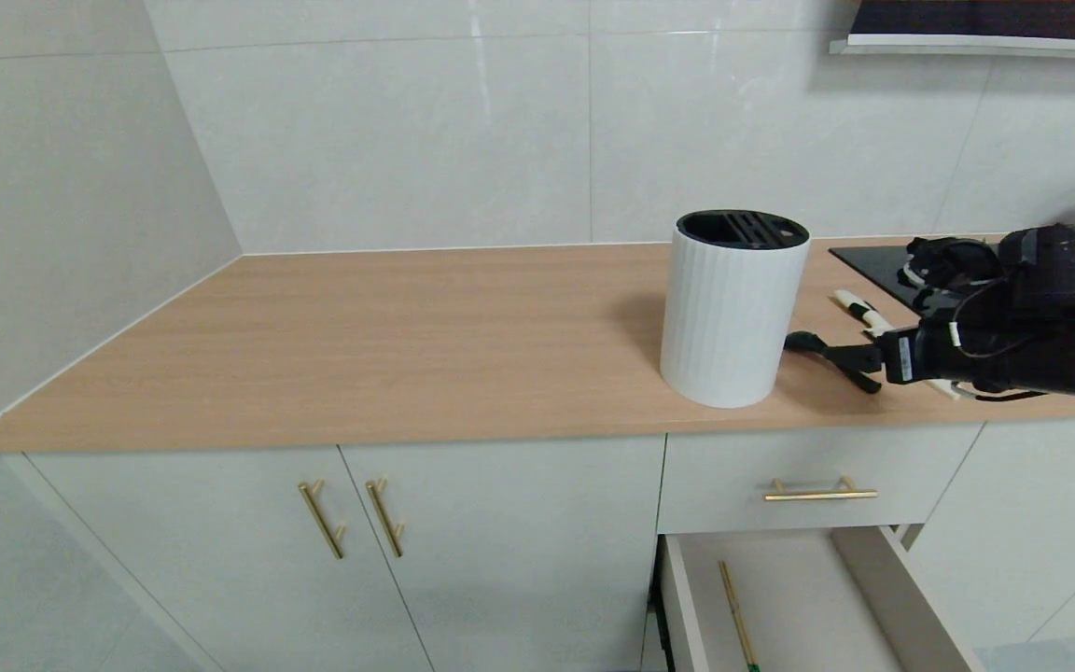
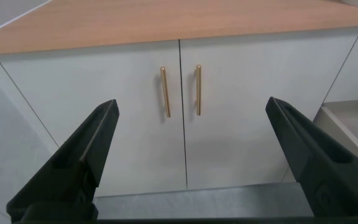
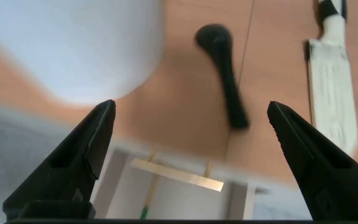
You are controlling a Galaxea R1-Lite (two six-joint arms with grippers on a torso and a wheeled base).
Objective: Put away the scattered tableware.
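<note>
Head view, step: judged an approach to a pickup. The black utensil [image 1: 822,350] lies on the counter [image 1: 360,355] just beside the white holder [image 1: 733,313], a white utensil [image 1: 862,315] behind it. The drawer [image 1: 883,583] below stands open, chopsticks [image 1: 735,607] inside.
Left wrist view, left gripper [image 2: 191,102]: spread wide, empty, facing the cupboard doors [image 2: 241,124].
Right wrist view, right gripper [image 3: 190,107]: spread wide, empty, over the black utensil; the next move likely calls for lowering and closing on its handle.
Writing: none legible.
</note>
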